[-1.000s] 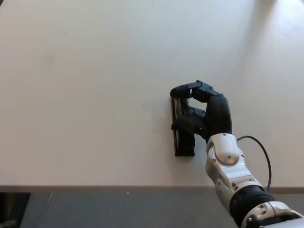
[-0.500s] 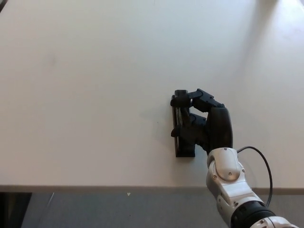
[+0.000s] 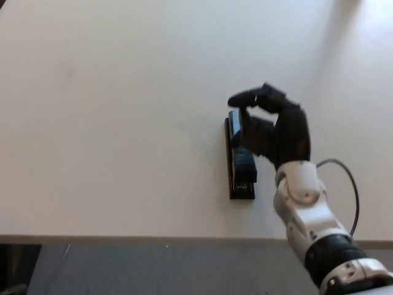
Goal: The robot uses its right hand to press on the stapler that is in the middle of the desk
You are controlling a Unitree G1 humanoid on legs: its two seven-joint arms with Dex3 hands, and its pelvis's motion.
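A black stapler (image 3: 241, 167) with a bluish top lies lengthwise on the white desk (image 3: 123, 123), close to the front edge and a little right of centre. My right hand (image 3: 277, 128) hovers at the stapler's right side, over its far end. Its fingers (image 3: 249, 98) curl out above the stapler's far tip, and the thumb sits lower, beside the stapler's body. The hand holds nothing and looks raised off the stapler, whose top now shows along most of its length. My left hand does not show.
The desk's front edge (image 3: 153, 237) runs across the bottom of the picture, with grey floor below it. A thin black cable (image 3: 351, 184) loops out beside my right forearm (image 3: 304, 206).
My right hand was pressed down over the stapler, covering most of it. It has since lifted and drawn back to the right, uncovering the stapler's top. The view has shifted slightly.
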